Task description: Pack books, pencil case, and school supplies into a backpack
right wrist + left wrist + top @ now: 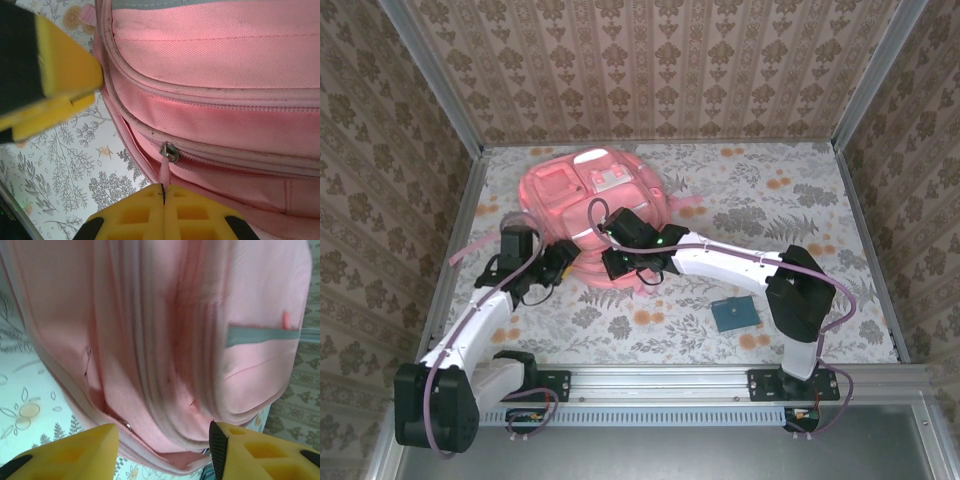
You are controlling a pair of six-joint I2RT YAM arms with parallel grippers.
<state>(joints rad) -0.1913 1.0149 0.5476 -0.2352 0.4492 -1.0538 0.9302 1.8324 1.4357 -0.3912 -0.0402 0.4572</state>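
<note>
Your right gripper [164, 192] pinches the zipper pull [164, 172]: draw it steadily along the backpack [225, 115], spread left gripper [162, 440] bracing the fabric

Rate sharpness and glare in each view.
Top external: the large salmon-pink fabric backpack looks overexposed at its far end, and detail there is washed out. Left wrist: the backpack's cloth is smeared and soft. Right wrist: the weave and the pink fabric zipper pull are crisp.
</note>
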